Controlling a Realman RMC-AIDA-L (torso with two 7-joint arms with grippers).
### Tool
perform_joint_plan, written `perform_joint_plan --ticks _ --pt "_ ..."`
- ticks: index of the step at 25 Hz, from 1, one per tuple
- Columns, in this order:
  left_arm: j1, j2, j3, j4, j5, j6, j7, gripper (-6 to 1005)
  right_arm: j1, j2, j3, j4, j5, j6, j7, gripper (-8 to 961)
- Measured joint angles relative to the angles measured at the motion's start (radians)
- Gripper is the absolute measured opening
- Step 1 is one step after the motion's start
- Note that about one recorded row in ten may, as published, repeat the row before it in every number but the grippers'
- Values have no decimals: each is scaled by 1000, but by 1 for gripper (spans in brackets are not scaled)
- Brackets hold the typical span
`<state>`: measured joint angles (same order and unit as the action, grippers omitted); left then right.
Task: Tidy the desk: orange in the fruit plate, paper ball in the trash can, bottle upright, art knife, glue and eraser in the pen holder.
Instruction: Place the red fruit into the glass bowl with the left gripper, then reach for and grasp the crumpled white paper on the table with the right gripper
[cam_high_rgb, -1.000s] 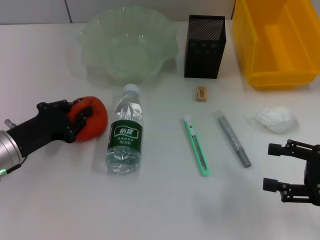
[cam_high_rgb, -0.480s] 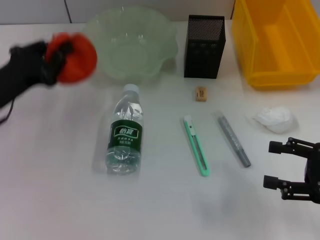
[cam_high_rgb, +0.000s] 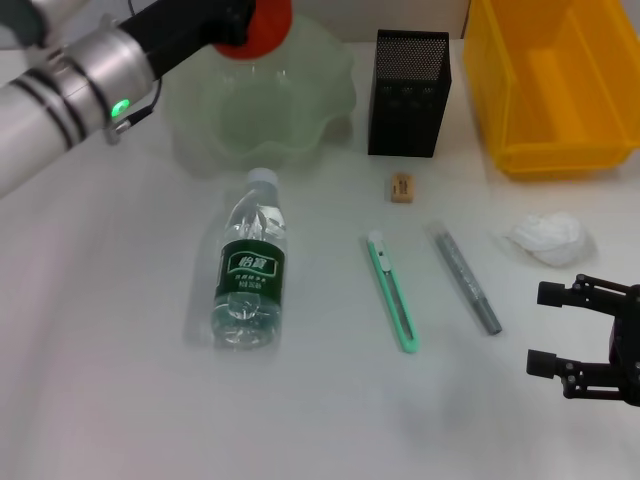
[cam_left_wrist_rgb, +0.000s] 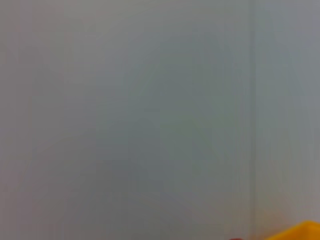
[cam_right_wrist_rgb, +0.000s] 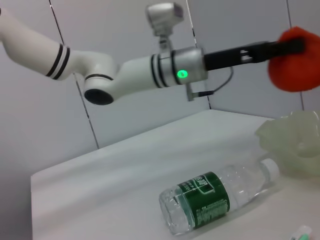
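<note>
Since a second ago my left gripper (cam_high_rgb: 243, 22), clamped on the orange (cam_high_rgb: 262, 25), has swung over the fruit plate (cam_high_rgb: 300, 110); next: lower, release; right gripper (cam_high_rgb: 548, 330) idle, open.

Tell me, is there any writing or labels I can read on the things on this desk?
"怡寶": white characters on the green label of the lying bottle; the smaller print beneath is too small to read.
The eraser bears a mark too small to read.
Nothing else shows any text.
</note>
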<state>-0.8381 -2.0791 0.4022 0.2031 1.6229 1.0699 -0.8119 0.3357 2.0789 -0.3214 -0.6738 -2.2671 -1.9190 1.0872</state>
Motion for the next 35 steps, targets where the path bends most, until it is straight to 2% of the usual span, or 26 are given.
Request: perform_joint_plan --ticks 1,2,4,10,13,16,18,19,20,21,22,24,25,26,28,29,30,31,33,34,35 --pt "0 0 0 0 0 0 0 99 0 0 0 0 0 0 0 840" --pt "-41 -1 -5 -55 -70 -94 63 91 0 0 -1 0 0 0 2 840" --pt "-53 -2 -5 -73 -86 -121 91 75 1 0 -2 0 0 0 6 840" --pt "-68 -1 -5 -101 -100 -162 138 169 -1 0 0 0 -2 0 8 839" --pt "-62 -1 2 -100 -97 -143 130 326 -1 0 3 0 -2 3 8 839" --pt "-40 2 47 -84 -91 -98 93 485 -2 0 13 -1 3 22 16 839" --pt "7 5 115 -48 -91 -19 57 591 -1 -1 28 -16 10 22 56 839" --pt "60 7 175 -4 -91 60 35 612 0 -2 35 -32 17 15 85 839" --pt "142 9 245 60 -92 157 10 633 2 -4 40 -56 27 1 126 839" --pt "142 9 245 60 -92 157 10 654 2 -5 43 -90 37 -18 171 839" --pt "191 9 280 96 -92 208 -3 675 3 -7 43 -126 46 -35 212 839" --pt "290 13 341 159 -91 292 -21 716 10 -5 36 -260 55 -64 362 839" --pt "324 14 361 181 -90 320 -26 737 23 -2 10 -417 46 -68 538 839" --pt "362 15 381 207 -91 352 -31 758 23 -2 10 -417 46 -68 538 839" --pt "439 16 401 247 -91 403 -37 800 47 -2 -66 -616 8 -63 768 839" --pt "455 16 402 252 -92 410 -38 821 58 -3 -112 -707 -26 -61 861 839" --pt "494 15 399 256 -96 422 -37 826 89 -4 -218 -864 -130 -47 1018 838" --pt "494 15 399 256 -96 422 -37 830 89 -4 -218 -864 -130 -47 1018 838" --pt "512 13 393 251 -98 419 -34 839 131 -3 -350 -988 -279 -23 1161 838" --pt "517 12 392 247 -99 416 -33 844 144 -3 -385 -1002 -312 -13 1196 838" --pt "524 11 392 238 -99 410 -32 843 190 -2 -491 -1011 -403 15 1292 838"
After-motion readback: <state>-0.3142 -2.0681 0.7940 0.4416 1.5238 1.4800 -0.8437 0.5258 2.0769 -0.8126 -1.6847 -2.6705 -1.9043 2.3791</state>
